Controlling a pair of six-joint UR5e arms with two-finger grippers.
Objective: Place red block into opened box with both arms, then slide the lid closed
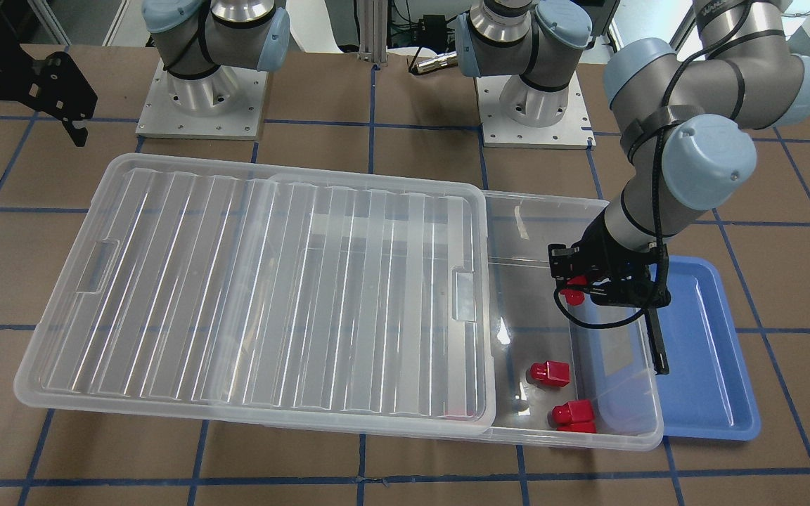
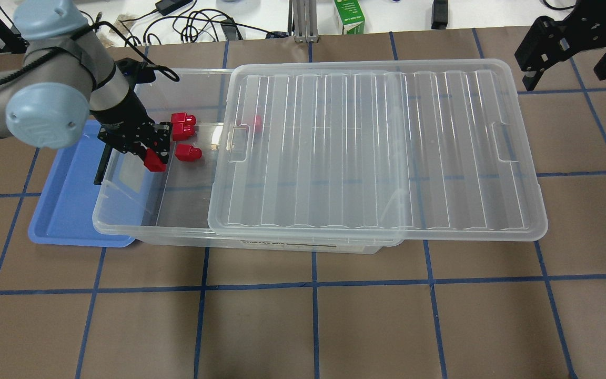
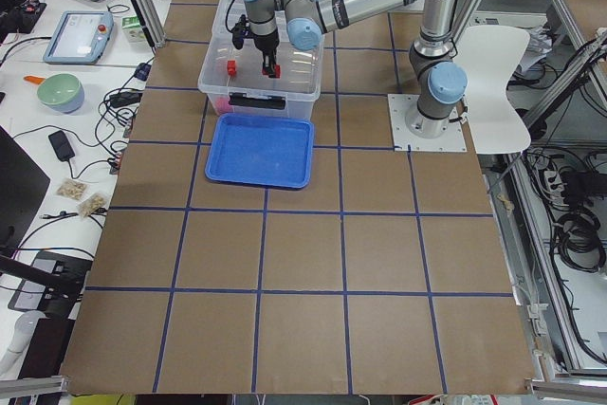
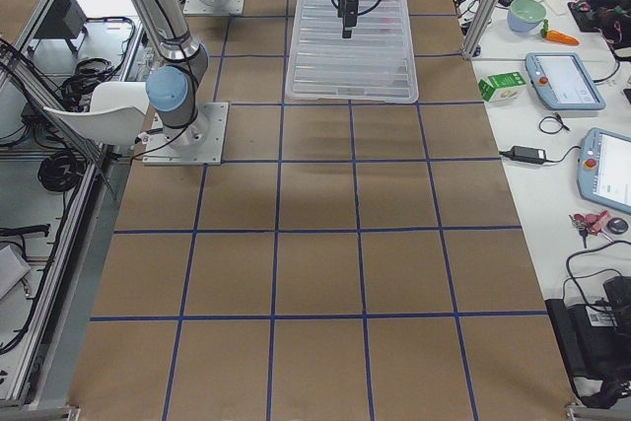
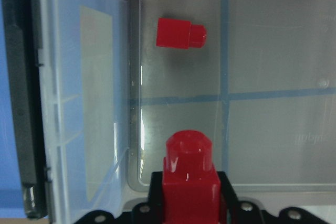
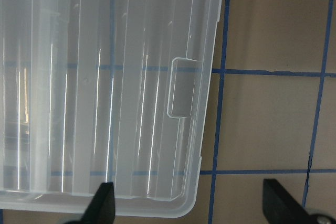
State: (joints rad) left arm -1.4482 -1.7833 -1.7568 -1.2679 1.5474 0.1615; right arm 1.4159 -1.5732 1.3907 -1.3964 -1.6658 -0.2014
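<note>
Left fingers (image 5: 223, 195), tilted over the box (image 2: 119, 229) at its 9 o'clock end, pinch a glossy red block (image 5: 190, 182); right fingers (image 6: 102, 205) gape empty.

No text can be read with certainty. The green carton (image 2: 349, 16) at the far edge of the surface carries white letters, too small to read. The box (image 2: 177, 238) has a dark label (image 2: 303, 243) on its near wall and raised letters (image 5: 310, 139) on its floor, perhaps a brand; both are blurred.
</note>
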